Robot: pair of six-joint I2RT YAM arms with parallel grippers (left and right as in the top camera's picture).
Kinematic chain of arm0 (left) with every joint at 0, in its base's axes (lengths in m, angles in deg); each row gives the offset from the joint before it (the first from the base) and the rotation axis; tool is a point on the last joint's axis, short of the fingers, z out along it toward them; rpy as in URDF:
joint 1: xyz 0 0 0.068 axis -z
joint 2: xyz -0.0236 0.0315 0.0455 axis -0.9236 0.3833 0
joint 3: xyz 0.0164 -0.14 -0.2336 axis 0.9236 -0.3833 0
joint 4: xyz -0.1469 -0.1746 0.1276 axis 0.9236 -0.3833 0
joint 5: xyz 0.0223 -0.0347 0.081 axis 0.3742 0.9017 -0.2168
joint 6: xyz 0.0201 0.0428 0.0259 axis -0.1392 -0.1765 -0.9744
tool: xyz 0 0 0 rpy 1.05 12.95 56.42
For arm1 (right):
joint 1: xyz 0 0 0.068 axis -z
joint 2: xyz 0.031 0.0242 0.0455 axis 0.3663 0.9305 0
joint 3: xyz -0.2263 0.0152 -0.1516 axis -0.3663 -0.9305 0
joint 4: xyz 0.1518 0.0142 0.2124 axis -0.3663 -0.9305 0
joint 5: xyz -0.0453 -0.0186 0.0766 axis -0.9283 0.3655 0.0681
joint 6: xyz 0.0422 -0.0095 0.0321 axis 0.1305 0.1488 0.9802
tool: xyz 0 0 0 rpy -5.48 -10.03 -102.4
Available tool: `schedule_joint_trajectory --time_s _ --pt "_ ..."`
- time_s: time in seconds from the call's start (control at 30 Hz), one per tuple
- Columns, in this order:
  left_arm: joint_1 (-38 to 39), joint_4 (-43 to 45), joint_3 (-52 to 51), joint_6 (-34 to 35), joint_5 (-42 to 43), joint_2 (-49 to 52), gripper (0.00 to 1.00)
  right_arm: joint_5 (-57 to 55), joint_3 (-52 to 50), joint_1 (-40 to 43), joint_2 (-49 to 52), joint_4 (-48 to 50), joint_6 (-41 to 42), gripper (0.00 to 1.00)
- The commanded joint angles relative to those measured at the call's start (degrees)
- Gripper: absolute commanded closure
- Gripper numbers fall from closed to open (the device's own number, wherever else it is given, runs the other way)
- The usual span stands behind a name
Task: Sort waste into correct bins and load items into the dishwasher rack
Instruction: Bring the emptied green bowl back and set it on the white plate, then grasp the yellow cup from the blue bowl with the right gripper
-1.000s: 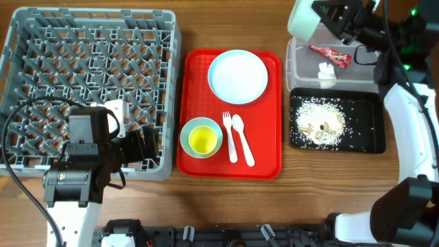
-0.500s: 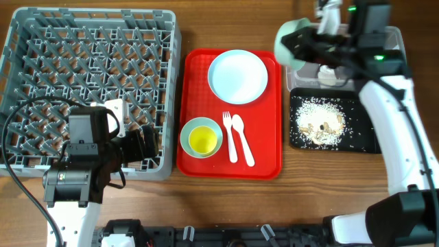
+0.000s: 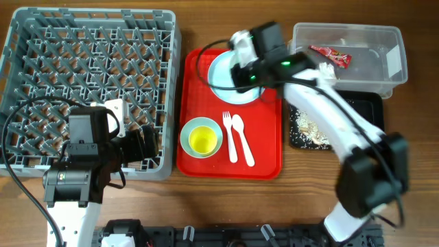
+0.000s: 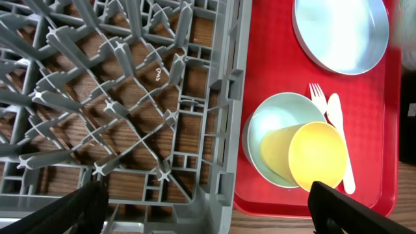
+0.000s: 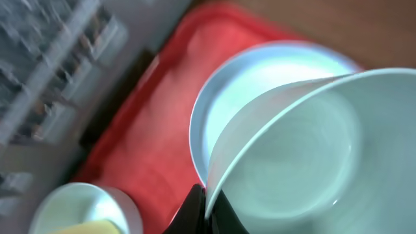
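My right gripper is shut on the rim of a pale mint-blue bowl and holds it tilted above the round pale-blue plate on the red tray; the view is blurred. In the overhead view the bowl is at the tray's far edge. A second bowl holds the yellow cup, with the white fork and spoon beside it. My left gripper is open and empty over the front right corner of the grey dishwasher rack.
The clear tub at the back right holds the red wrapper and a white scrap. The black tray in front of it holds rice scraps. The red serving tray lies between rack and bins.
My right arm has swung left from over the clear tub to over the plate on the red tray, carrying the bowl. The left arm has not moved.
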Motion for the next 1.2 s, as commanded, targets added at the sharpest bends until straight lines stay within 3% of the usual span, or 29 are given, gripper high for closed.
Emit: schedule_joint_trajectory --time_s 0.0,0.23,0.4,0.57,0.83,0.97,1.17 --pt "-0.1 0.0 0.9 -0.7 0.1 0.0 0.00 -1.7 0.9 -1.6 5.9 0.6 -1.5 0.96" --pt "-0.1 0.0 0.9 -0.7 0.1 0.0 0.00 -1.3 1.0 -3.0 9.5 1.8 -0.5 0.93" --pt "-0.1 0.0 0.9 -0.7 0.1 0.0 0.00 1.1 1.1 -3.2 9.0 0.5 0.8 0.73" --pt "-0.1 0.0 0.9 -0.7 0.1 0.0 0.00 3.0 2.7 -3.0 4.8 -3.8 3.7 0.60" --pt "-0.1 0.0 0.9 -0.7 0.1 0.0 0.00 4.4 3.1 -3.2 -6.5 -12.1 6.2 0.55" --pt "-0.1 0.3 0.9 -0.7 0.1 0.0 0.00 7.6 2.8 -4.7 -7.1 -18.9 6.8 0.56" --pt "-0.1 0.6 0.9 -0.7 0.1 0.7 0.00 7.7 -2.7 -8.3 -6.6 -20.1 10.2 0.55"
